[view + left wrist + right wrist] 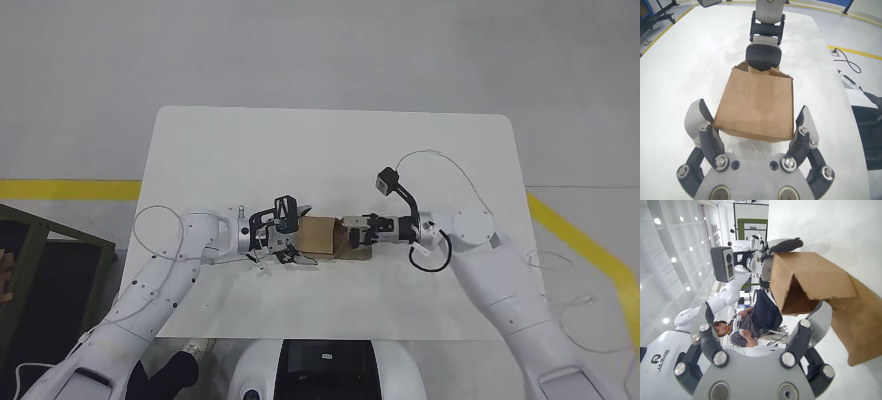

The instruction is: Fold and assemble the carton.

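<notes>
A brown cardboard carton (322, 237) lies on its side in the middle of the white table (330, 150), between my two grippers. My left gripper (752, 103) straddles one end of the carton (757, 91), a finger against each side wall, not shut on it. At the other end, which is open, my right gripper (762, 308) stands open. One of its fingers (821, 311) is at the carton's mouth (798, 298), beside a loose flap (857, 332). From the left wrist view, a black pad (762, 58) of the right gripper pushes into that far end.
The table has bare room all around the carton. Its front edge (330, 338) is close behind the arms. A dark cart (30, 270) stands on the floor at the left. Yellow floor tape (70, 188) runs past both sides.
</notes>
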`<state>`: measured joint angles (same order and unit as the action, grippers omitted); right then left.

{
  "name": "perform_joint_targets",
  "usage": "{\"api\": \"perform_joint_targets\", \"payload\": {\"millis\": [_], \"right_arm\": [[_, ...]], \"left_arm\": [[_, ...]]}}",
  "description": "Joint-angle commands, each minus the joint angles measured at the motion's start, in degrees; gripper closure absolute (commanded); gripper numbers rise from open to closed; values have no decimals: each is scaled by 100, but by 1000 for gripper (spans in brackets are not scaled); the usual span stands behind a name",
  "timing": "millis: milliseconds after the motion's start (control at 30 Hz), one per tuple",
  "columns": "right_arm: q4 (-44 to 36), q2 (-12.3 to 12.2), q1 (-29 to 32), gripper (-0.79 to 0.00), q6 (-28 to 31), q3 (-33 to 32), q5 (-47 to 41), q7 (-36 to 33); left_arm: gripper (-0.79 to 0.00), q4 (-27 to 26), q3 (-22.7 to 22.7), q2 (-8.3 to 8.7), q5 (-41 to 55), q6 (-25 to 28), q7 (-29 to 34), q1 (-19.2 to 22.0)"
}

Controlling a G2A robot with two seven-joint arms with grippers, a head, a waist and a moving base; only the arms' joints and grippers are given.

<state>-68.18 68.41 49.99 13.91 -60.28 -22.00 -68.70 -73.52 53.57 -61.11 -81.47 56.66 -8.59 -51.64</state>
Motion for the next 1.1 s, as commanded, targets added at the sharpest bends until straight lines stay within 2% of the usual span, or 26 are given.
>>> {"api": "perform_joint_targets", "payload": {"millis": [0,167,633,1067], "right_arm": [[-25,-23,8,-785,-30,-73,43,41],[113,-29,-151,-785,-61,-110,88,81],[645,150,-891,-785,552,558,284,-768],[710,195,-949,-785,570,734,210,-856]], "left_arm": [[-785,-3,1,-1,9,3,-8,-4],[-785,4,0,-2,6,28,-6,5],[-785,18,4,-7,12,51,-18,12],[-785,-3,27,0,5,79,-46,-10]]}}
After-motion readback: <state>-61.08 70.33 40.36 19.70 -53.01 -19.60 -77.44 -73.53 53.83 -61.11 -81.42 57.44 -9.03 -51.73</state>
